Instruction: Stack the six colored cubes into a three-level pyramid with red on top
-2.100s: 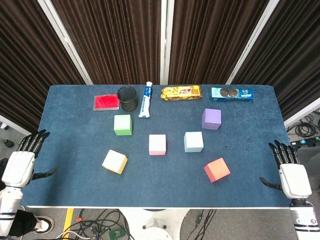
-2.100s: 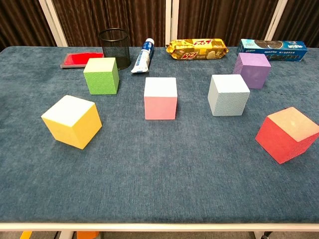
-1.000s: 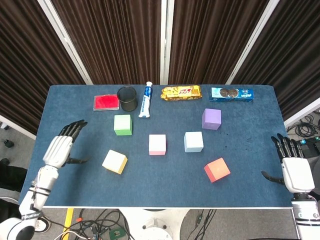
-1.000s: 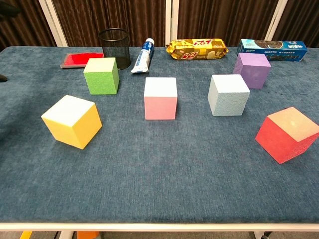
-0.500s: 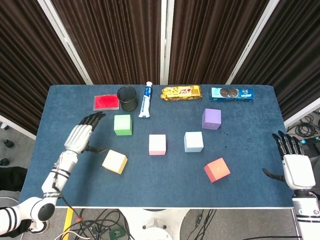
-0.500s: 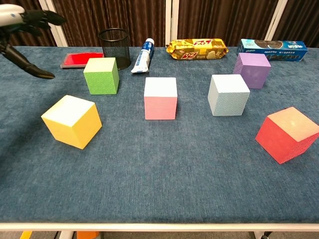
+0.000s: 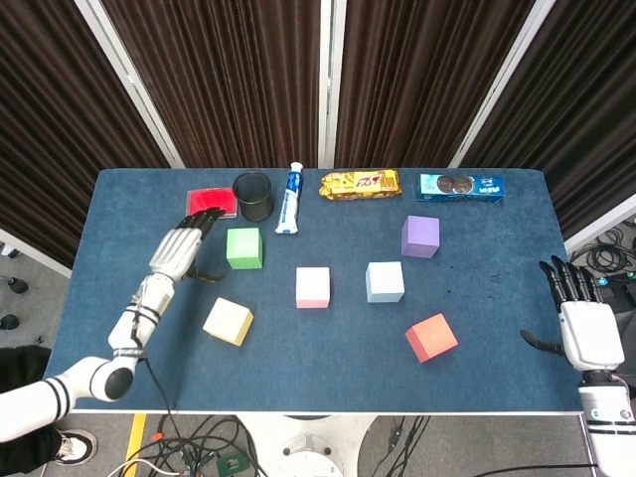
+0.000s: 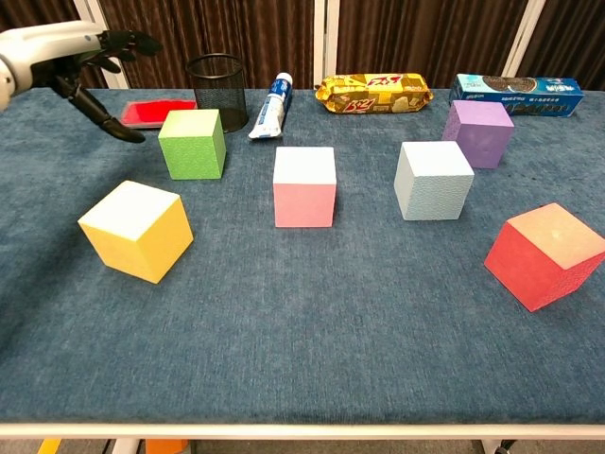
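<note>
Left hand (image 7: pixel 180 248) hangs over the blue cloth-covered table (image 7: pixel 328 378), fingers spread and holding nothing, thumb pointing down toward the cloth, just left of the green foam cube (image 7: pixel 243 247); the chest view shows it raised clear of the surface and not touching the cube. Judgement: the step in hand is a first grasp of the green cube, so the hand should drop until the thumb and fingers straddle two opposite side faces, then close squarely, with the palm kept off the top face so the cube does not tip. Behind it sit a flat red rectangular pad (image 7: pixel 210 203) and a black mesh pen cup (image 7: pixel 253 196), near enough that a wide approach could brush them; coming in from the front-left looks safer. The yellow foam cube (image 7: pixel 228 321) lies nearer the front edge, turned at an angle. The pink foam cube (image 7: pixel 313 287) and the pale blue foam cube (image 7: pixel 385 281) stand side by side with a gap between them, a likely base row; bring the green cube flush beside one of them. The purple foam cube (image 7: pixel 420 237) sits further back. The red foam cube (image 7: pixel 431 337), the cap piece, rests skewed near the front right, untouched. Right hand (image 7: pixel 583 326) hovers off the table's right edge, fingers apart, empty.
</note>
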